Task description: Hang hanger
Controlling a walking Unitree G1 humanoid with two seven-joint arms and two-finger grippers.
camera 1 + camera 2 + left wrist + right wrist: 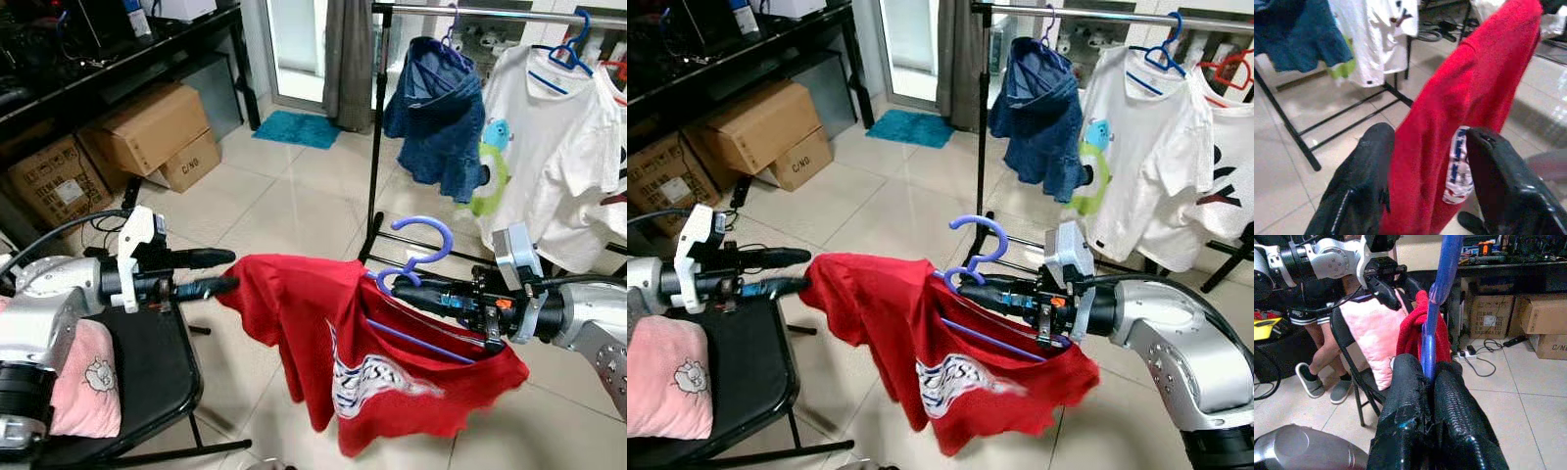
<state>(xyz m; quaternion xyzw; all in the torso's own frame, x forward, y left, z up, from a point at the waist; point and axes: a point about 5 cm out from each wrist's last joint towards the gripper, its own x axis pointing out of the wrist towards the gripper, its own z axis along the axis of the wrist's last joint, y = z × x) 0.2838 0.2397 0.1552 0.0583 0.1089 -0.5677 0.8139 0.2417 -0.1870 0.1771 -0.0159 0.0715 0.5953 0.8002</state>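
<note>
One purple hanger (423,257) carrying one red shirt (343,348); right gripper (404,283) clamped on its neck. Left gripper (227,271), fingers apart, straddles the shirt's shoulder edge. Clothes rack (376,127) behind holds two hung garments clearly, more at edge.

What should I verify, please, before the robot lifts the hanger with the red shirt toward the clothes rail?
1. Right gripper clamped on the purple hanger below its hook: ok, the fingers pinch the neck in the right wrist view.
2. Red shirt seated on the hanger: cannot tell; it sags and bunches.
3. Left gripper at the shirt's far edge: ok, cloth lies between its fingers, but whether they pinch it cannot tell.
4. Hook facing upward: ok.
5. Free space on the clothes rail: ok; there is a gap between the blue garment and white shirt.
6. Person's legs beside the black chair: not ok, close by.
</note>
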